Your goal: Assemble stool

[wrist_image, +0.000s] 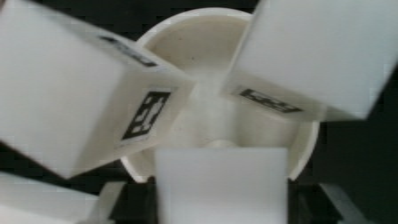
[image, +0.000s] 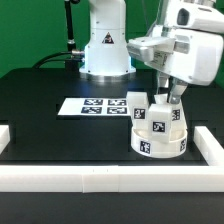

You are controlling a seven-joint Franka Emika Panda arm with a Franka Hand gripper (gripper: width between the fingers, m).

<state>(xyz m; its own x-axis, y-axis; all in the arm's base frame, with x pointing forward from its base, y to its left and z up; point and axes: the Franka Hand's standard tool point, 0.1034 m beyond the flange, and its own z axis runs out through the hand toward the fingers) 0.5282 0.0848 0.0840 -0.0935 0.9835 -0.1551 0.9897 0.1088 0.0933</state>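
Exterior view: the round white seat of the stool stands on the black table, near the white border rail at the front and toward the exterior view's right. Tagged white legs rise from it: 1 leg on the exterior view's left, another leg at the centre. The arm's claw reaches down onto the parts from the exterior view's right; it is clenched on one of them. The marker board lies flat behind, in front of the robot base.

Wrist view: the seat's pale bowl fills the middle, with 1 tagged leg and a second tagged leg flanking it and a third white block below. The claw's fingers are not distinguishable.
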